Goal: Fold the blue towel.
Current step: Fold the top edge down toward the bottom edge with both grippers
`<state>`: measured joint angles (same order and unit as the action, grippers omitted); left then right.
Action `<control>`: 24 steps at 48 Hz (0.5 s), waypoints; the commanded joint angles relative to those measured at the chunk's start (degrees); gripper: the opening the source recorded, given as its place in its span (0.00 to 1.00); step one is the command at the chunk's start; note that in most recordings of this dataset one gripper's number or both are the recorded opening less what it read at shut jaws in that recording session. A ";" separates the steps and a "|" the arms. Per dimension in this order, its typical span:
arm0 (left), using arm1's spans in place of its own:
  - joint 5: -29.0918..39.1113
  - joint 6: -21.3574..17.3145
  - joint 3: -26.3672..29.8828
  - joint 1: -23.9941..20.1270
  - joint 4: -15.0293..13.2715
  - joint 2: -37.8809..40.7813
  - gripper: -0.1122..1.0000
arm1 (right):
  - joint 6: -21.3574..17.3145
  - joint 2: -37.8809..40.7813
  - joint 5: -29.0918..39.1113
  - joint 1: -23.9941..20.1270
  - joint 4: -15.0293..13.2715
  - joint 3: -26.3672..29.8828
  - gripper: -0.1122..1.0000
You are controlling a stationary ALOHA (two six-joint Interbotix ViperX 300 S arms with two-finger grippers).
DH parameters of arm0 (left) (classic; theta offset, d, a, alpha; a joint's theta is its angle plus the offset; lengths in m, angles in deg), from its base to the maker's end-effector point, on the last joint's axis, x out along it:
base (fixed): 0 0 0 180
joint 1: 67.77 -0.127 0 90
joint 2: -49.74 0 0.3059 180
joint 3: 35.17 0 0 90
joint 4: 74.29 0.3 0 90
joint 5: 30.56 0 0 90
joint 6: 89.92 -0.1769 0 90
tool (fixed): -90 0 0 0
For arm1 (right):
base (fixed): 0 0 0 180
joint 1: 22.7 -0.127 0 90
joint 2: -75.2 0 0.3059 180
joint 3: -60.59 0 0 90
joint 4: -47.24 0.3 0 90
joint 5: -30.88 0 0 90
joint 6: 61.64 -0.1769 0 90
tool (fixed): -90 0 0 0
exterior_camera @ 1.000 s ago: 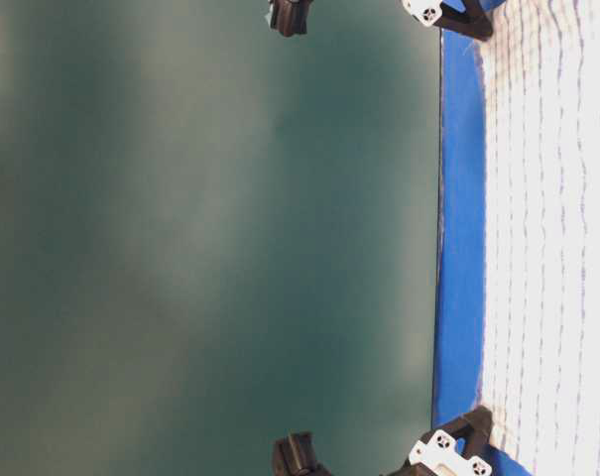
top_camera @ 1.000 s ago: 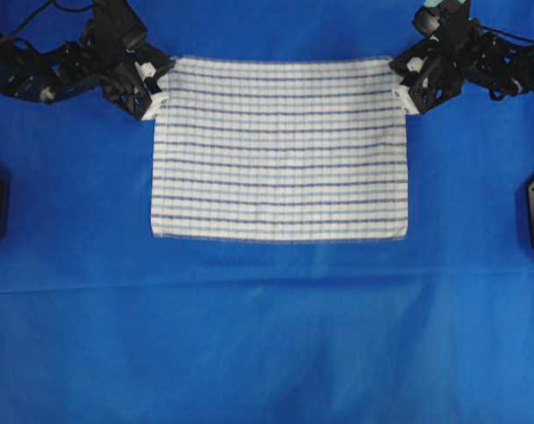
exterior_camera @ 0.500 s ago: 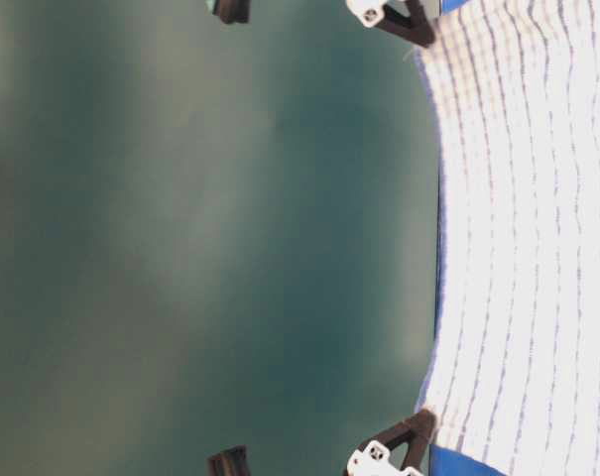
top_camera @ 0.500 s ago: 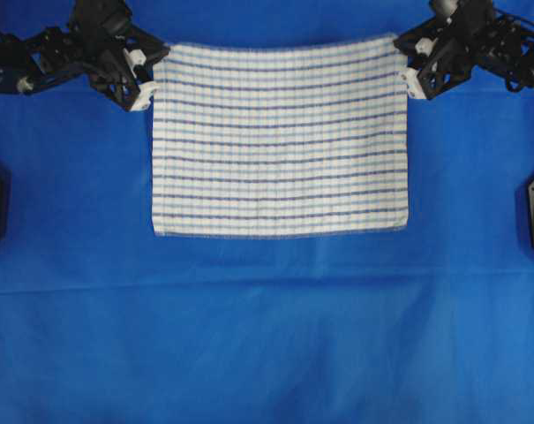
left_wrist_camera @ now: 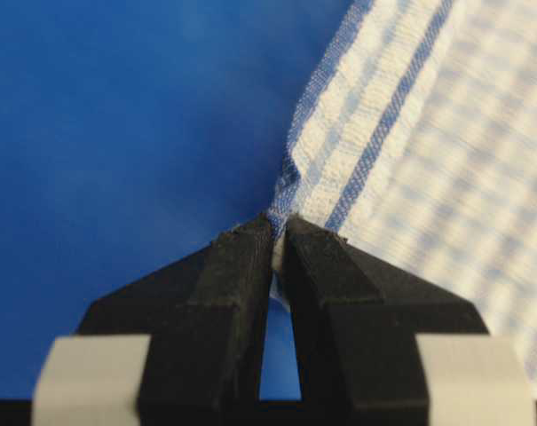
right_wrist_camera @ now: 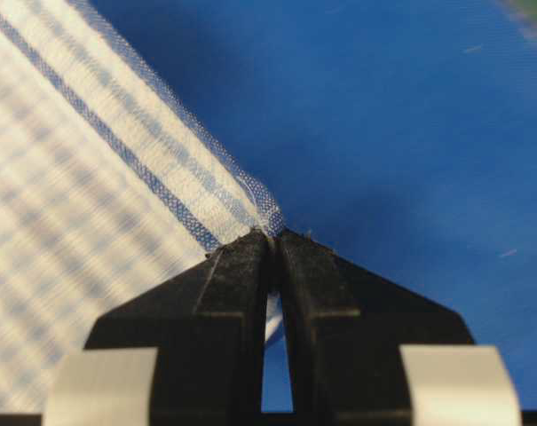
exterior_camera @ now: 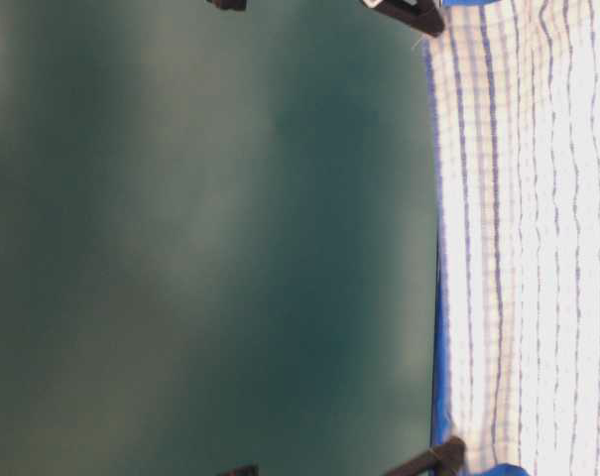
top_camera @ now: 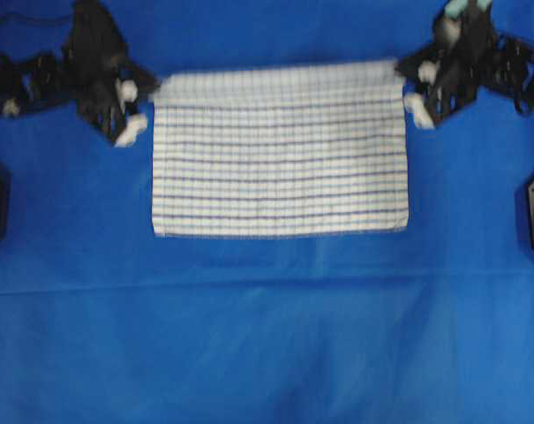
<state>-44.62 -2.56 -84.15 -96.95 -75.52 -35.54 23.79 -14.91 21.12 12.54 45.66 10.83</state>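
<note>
what's changing: the far edge of the blue-striped white towel (top_camera: 280,150) is coming up off the blue sheet (top_camera: 267,336) and travelling toward the near edge. A second ago it was lying flat, now the overhead view is showing it shorter front to back.

left gripper (left_wrist_camera: 277,232): jaws pinched together on the towel's far-left corner, cloth fanning away up and to the right of the fingertips.

right gripper (right_wrist_camera: 273,238): same deal, clamped on the far-right corner, towel running off up and left from the tips.

towel: near edge is still lying on the sheet, the far half is hanging between the two grippers, sagging a little.

what it means: looks like the first fold is getting underway, both corners lifting evenly so the halves should be lining up.

watch out: thin cloth, small pinch, might be slipping if the arms drift apart.
</note>
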 commanded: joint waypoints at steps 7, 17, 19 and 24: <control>0.79 1.23 -3.87 4.75 -0.09 -6.86 0.12 | -1.05 -6.68 3.87 -7.12 1.23 -2.72 0.14; 0.79 2.46 -3.78 14.41 -0.09 -9.58 0.12 | -4.92 -14.94 10.72 -13.71 1.85 -4.75 0.14; 0.88 2.81 -3.60 16.17 -0.09 -9.58 0.12 | -5.71 -16.70 11.69 -14.85 1.85 -5.01 0.14; 0.79 4.13 -3.43 20.21 -0.18 -9.40 0.12 | -6.94 -20.48 13.27 -17.40 1.85 -5.71 0.14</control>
<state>-43.56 1.04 -88.63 -79.37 -75.52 -44.50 17.38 -32.84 33.51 -3.19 47.33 5.02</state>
